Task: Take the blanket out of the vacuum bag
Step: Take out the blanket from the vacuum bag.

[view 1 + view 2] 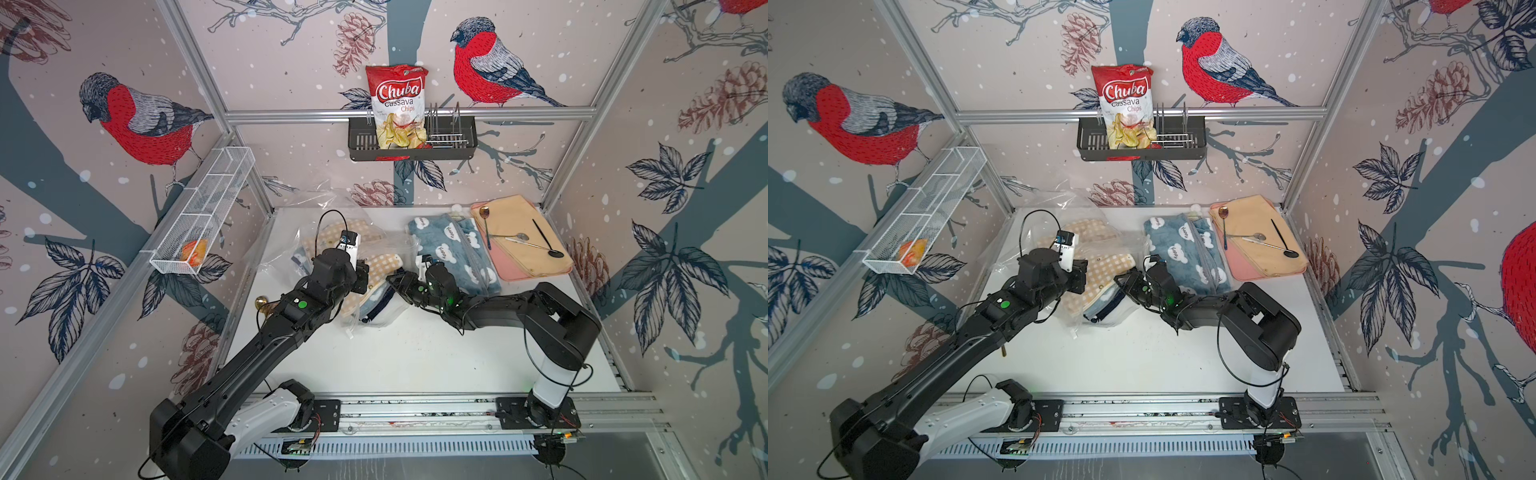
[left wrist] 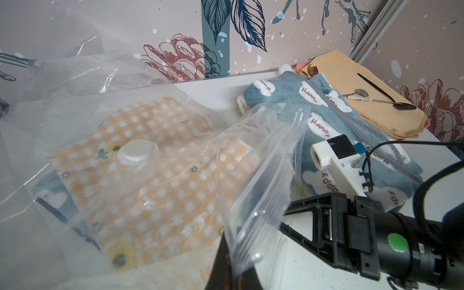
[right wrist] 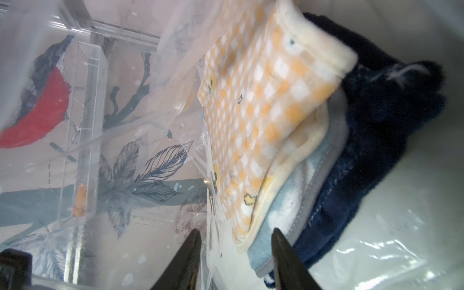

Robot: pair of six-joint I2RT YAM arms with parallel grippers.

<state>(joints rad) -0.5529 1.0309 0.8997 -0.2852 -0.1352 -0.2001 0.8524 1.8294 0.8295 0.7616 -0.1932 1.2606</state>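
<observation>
A: What is at the far left?

B: A white wire basket (image 1: 208, 208) on the left wall, with something orange (image 1: 194, 251) at its near end.

A: And the vacuum bag?

B: The vacuum bag (image 1: 286, 249) lies crumpled on the left half of the table (image 1: 415, 353), toward the back. Its round valve cap (image 2: 137, 152) faces up. Inside is a folded stack: a checked blanket (image 1: 384, 266) on top, a light-blue blanket (image 3: 296, 190) under it and a navy blanket (image 3: 376, 113) at the bottom.

A: How does the left gripper stand?

B: The left gripper (image 2: 232, 253) is closed tight, pinching the bag's zip edge and holding it up off the table.

A: The right one?

B: The right gripper (image 3: 236, 233) is at the bag's mouth with its jaws partly apart and nothing clamped. The right side of the stack lies by its fingers (image 3: 283, 251). I cannot tell whether a finger touches the cloth.

A: Further right?

B: A cloud-print blanket (image 1: 453, 249) lies on the table outside the bag, just beside it. In the far right corner is a beige mat (image 1: 523, 224) on top of a pink mat (image 1: 515, 272), with spoons (image 1: 548, 243) lying on it.
</observation>
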